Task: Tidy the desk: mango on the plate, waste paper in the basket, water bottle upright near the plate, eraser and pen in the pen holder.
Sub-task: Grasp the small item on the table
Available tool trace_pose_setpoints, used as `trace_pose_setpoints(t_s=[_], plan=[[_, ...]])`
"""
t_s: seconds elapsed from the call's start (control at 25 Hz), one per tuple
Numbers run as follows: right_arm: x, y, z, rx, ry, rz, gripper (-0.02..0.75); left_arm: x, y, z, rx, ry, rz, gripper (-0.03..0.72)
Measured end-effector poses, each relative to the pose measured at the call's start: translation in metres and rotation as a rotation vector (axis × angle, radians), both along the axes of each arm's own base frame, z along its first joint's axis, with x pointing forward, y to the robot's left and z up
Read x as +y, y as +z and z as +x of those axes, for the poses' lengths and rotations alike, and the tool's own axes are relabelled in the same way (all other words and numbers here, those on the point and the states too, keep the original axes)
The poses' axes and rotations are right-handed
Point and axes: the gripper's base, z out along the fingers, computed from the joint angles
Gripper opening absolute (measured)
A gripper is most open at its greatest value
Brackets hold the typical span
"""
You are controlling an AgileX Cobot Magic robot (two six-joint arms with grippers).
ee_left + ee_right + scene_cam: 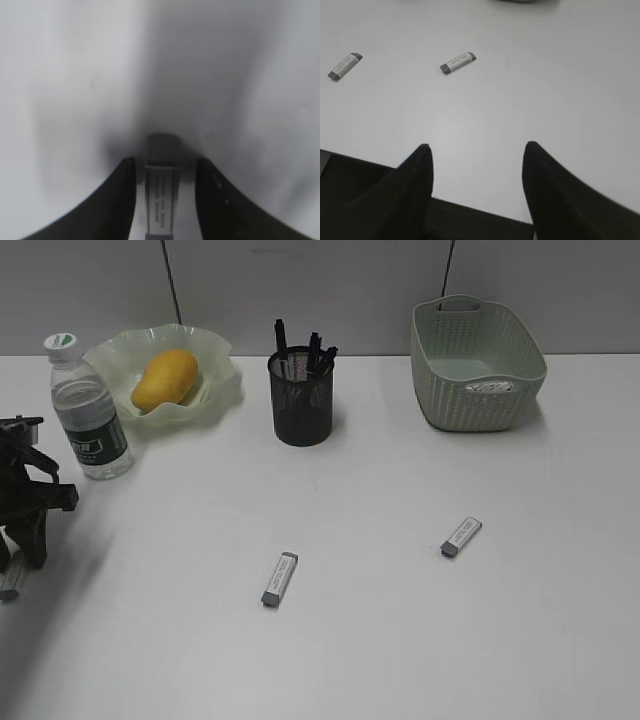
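Observation:
The mango lies on the plate at the back left. The water bottle stands upright beside the plate. The pen holder holds several pens. The waste paper lies in the basket. Two erasers lie loose on the desk, one in the middle and one to the right. My left gripper is down at the desk's left edge, open, its fingers straddling a third eraser with gaps on both sides. My right gripper is open and empty.
In the right wrist view the two loose erasers lie ahead on the white top, and the desk's front edge runs under the fingers. The right arm does not show in the exterior view.

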Motion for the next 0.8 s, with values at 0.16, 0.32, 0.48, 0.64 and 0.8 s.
trace_pose_setpoints(t_s=[0.16, 0.32, 0.48, 0.64, 0.8], plan=[[0.0000, 0.0002, 0.0002, -0.003, 0.000, 0.001, 0.456, 0.0004, -0.0021, -0.0025, 0.009, -0.003, 0.003, 0.300], [0.0001, 0.0003, 0.0002, -0.004, 0.000, 0.001, 0.456, 0.0004, -0.0025, -0.0030, 0.011, -0.004, 0.003, 0.216], [0.0001, 0.0003, 0.0002, -0.004, 0.000, 0.001, 0.456, 0.0004, -0.0027, -0.0034, 0.013, -0.004, 0.003, 0.156], [0.0001, 0.0003, 0.0003, -0.005, 0.000, 0.001, 0.445, 0.0006, -0.0027, -0.0038, 0.018, -0.006, 0.005, 0.155], [0.0001, 0.0000, 0.0003, -0.004, 0.000, 0.001, 0.438, 0.0015, -0.0002, -0.0052, 0.024, -0.014, 0.013, 0.155]])
